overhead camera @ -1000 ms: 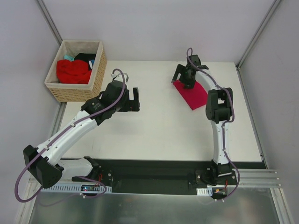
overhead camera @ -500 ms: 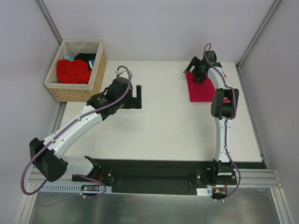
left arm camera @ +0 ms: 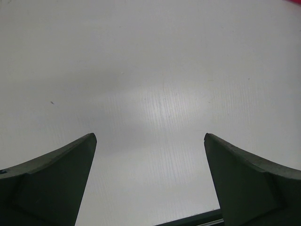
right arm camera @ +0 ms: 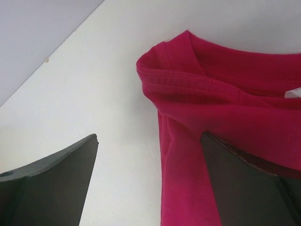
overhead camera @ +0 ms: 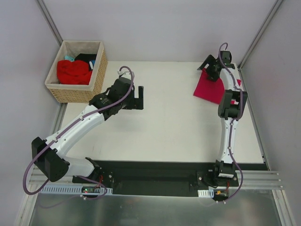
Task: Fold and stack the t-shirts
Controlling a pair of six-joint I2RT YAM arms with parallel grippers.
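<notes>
The magenta-pink t-shirt [overhead camera: 210,89] lies folded flat at the table's far right corner. My right gripper [overhead camera: 210,70] is open at its far left edge. In the right wrist view the shirt's stitched hem [right arm camera: 225,108] lies on the table between the jaws and against the right finger; the gripper [right arm camera: 149,136] has no hold on it. The bright red t-shirt [overhead camera: 74,71] lies bunched in the wicker basket [overhead camera: 101,66]. My left gripper [overhead camera: 138,96] is open and empty over bare table left of centre, and its wrist view [left arm camera: 149,136] shows mostly white table.
The basket stands at the far left corner and also holds dark and blue cloth [overhead camera: 87,59]. Grey walls [overhead camera: 273,94] close in the table on the right, left and back. The black base rail [overhead camera: 155,176] runs along the near edge.
My right gripper has moved right and back to the far right corner, and the magenta shirt has shifted there with it. My left gripper has drifted slightly right.
</notes>
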